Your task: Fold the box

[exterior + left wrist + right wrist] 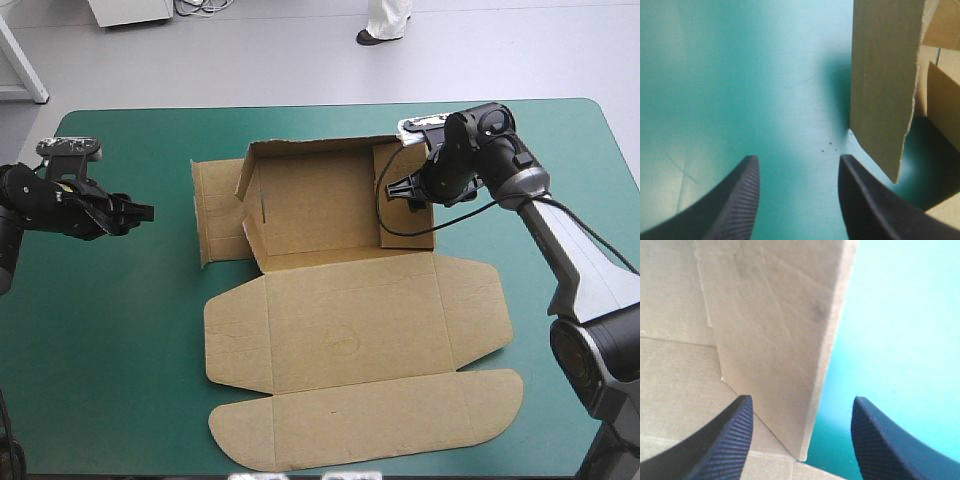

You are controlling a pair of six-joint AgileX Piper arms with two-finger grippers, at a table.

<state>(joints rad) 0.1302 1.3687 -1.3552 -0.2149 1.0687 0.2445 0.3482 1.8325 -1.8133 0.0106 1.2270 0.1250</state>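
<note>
**Left side.** We find the left gripper (140, 211), two broad black fin-shaped fingers, at the 9 o'clock side of the bench (100, 350), a table under a teal-green cover. It points toward 3 o'clock, at the box, and stands apart from it. In its wrist view the left gripper (797, 160) is open. Its fingers are spread, with only bare bench (740, 75) between them. A raised flap of the box (882, 85) stands ahead of it and off to one side, untouched.

**Centre.** The box (350, 320), a cut sheet of brown board, occupies the middle of the bench. Its 12 o'clock half forms an open tray with the far wall and both side walls raised. One side flap is tilted up off the cover at the tray's 9 o'clock. The lid panel lies flat toward 6 o'clock, with an ear at each side and a rounded flap close to the near edge.

**Right side.** The right gripper (395, 188), of the same black fingers, sits at the tray's 3 o'clock wall. In its wrist view the right gripper (800, 402) is open and straddles that wall of the box (775, 330). One finger is over the tray floor and the other is over the bench (900, 315) outside. We cannot tell whether either finger touches the board.
</note>
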